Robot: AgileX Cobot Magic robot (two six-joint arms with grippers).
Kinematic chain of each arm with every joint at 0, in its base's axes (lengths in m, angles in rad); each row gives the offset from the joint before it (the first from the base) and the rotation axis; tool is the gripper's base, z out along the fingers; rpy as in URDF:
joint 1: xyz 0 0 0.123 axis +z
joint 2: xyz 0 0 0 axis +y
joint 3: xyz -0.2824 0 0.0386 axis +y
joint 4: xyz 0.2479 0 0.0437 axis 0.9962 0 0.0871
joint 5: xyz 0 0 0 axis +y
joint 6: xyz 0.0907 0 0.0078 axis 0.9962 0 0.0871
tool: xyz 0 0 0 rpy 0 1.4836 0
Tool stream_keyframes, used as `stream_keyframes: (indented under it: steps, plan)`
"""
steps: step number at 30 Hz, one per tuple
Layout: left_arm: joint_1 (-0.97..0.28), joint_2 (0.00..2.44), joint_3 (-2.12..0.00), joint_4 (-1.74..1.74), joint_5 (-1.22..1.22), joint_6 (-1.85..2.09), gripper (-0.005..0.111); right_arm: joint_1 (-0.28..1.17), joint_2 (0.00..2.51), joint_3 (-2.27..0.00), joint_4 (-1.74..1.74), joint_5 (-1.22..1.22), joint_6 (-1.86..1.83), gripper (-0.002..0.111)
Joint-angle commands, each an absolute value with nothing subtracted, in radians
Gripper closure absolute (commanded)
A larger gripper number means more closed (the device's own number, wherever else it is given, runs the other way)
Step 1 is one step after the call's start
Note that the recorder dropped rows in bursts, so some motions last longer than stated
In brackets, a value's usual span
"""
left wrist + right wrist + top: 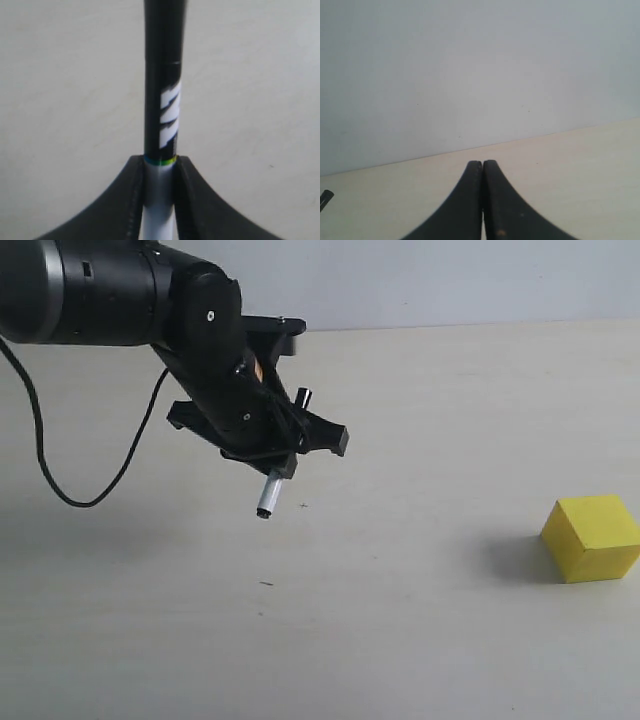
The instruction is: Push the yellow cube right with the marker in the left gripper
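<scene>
Closest to me, my left gripper (160,165) is clamped on the marker (162,100): the two black fingers (132,200) press on its white barrel from either side, and just past their tips a thin coloured ring marks where the black half with white lettering starts and runs on away from my wrist. From outside, the left gripper (285,450) hangs tilted over the table (400,640), with the marker (268,495) slanting through it. Its white end sticks out below and seems to be off the surface, and a short dark stub shows above. My black cable (40,460) loops down behind the arm on the left. My right gripper (482,165) has its jaws pressed together with nothing between them, pointing over pale tabletop toward the wall. A small dark tip shows at the edge of that wrist view, and I cannot tell what it is. Farther out, the cube (592,537) sits flat on the table at the far right of the exterior view, well apart from the marker and lower in the picture, with its shadow falling on its left side. Beyond everything stands the plain grey wall (450,280).
</scene>
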State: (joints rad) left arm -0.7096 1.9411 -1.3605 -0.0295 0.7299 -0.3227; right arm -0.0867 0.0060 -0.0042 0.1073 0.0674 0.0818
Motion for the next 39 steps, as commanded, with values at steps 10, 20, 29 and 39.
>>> stream_keyframes:
  steps: [10,20,29,39]
  plan:
    - [-0.675,2.06,-1.421,-0.185,0.785,-0.371,0.107,-0.093,0.0,0.0,0.103,0.067,0.079,0.108]
    - [-0.672,2.107,-1.421,-0.259,0.732,-0.378,0.107,-0.093,0.0,0.0,0.103,0.067,0.079,0.108]
    - [-0.672,2.16,-1.421,-0.278,0.71,-0.378,0.107,-0.093,0.0,0.0,0.103,0.067,0.079,0.108]
    - [-0.672,2.163,-1.421,-0.276,0.706,-0.378,0.097,-0.093,0.0,0.0,0.103,0.067,0.079,0.108]
